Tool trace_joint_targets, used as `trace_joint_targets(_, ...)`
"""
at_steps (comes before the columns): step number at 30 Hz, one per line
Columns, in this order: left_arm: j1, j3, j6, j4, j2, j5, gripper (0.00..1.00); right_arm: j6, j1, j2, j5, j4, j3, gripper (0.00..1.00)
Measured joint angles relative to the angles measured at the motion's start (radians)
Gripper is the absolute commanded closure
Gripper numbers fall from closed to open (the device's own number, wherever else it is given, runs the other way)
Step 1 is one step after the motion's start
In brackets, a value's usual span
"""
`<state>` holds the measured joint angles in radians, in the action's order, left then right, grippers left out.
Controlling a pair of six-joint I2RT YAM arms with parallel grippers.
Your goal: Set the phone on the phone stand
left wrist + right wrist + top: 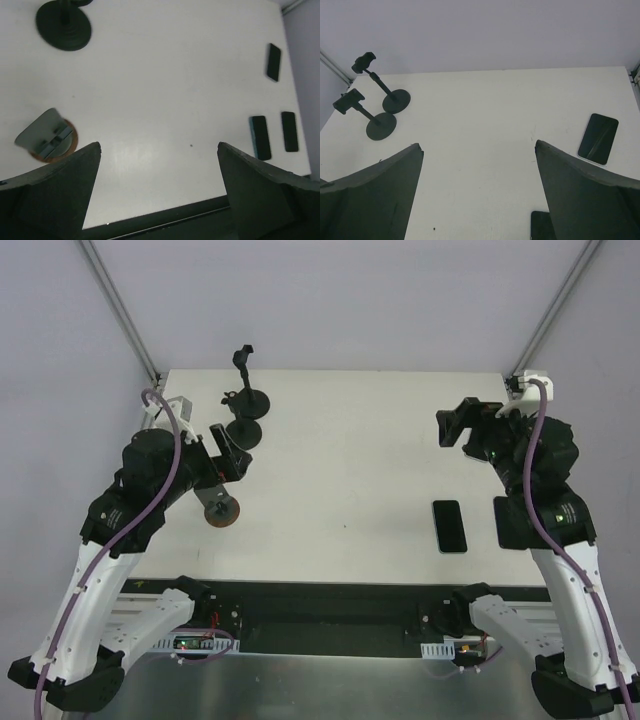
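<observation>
Phone [449, 526] lay flat on table [350, 470], near right.
Jaws of left gripper [158, 145] and right gripper [479, 145] stood wide apart, holding nothing; black phone stands [250, 403] stood far left, well apart from phone.

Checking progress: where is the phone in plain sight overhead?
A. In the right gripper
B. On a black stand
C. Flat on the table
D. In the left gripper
C: the phone lies flat on the table, and the left gripper and right gripper are both open and empty.
</observation>
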<state>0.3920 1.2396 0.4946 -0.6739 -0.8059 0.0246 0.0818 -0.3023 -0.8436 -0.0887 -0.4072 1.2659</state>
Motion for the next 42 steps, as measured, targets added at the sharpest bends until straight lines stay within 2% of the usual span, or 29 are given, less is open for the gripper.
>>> trace_joint_targets(5, 0.0, -0.042, 0.011, -0.14, -0.002, -0.195, 0.01, -0.01, -0.008, -0.072, 0.048, 0.013, -0.001, 0.04)
trace_joint_targets(9, 0.0, -0.074, 0.036, -0.204, 0.091, -0.294, 0.01, -0.043, -0.085, -0.139, 0.078, 0.052, -0.003, 0.04)
trace_joint_targets(13, 0.0, -0.055, 0.046, -0.208, 0.268, -0.374, 0.01, -0.134, -0.256, -0.262, 0.076, 0.155, 0.001, 0.04)
trace_joint_targets(16, 0.0, -0.002, 0.047, -0.204, 0.365, -0.414, 0.01, -0.232, -0.415, -0.388, 0.018, 0.25, 0.005, 0.04)
trace_joint_targets(20, 0.0, 0.045, 0.045, -0.199, 0.439, -0.431, 0.01, -0.311, -0.65, -0.588, -0.085, 0.278, 0.104, 0.04)
trace_joint_targets(24, 0.0, 0.067, 0.037, -0.2, 0.467, -0.424, 0.01, -0.343, -0.79, -0.745, -0.124, 0.3, 0.208, 0.04)
trace_joint_targets(31, 0.0, 0.094, 0.032, -0.201, 0.503, -0.415, 0.01, -0.345, -0.894, -0.868, -0.14, 0.389, 0.25, 0.04)
trace_joint_targets(37, 0.0, 0.119, 0.021, -0.203, 0.54, -0.415, 0.01, -0.252, -0.967, -0.976, -0.122, 0.466, 0.262, 0.04)
trace_joint_targets(42, 0.0, 0.121, 0.019, -0.209, 0.542, -0.401, 0.01, -0.146, -0.978, -1.105, -0.055, 0.481, 0.365, 0.04)
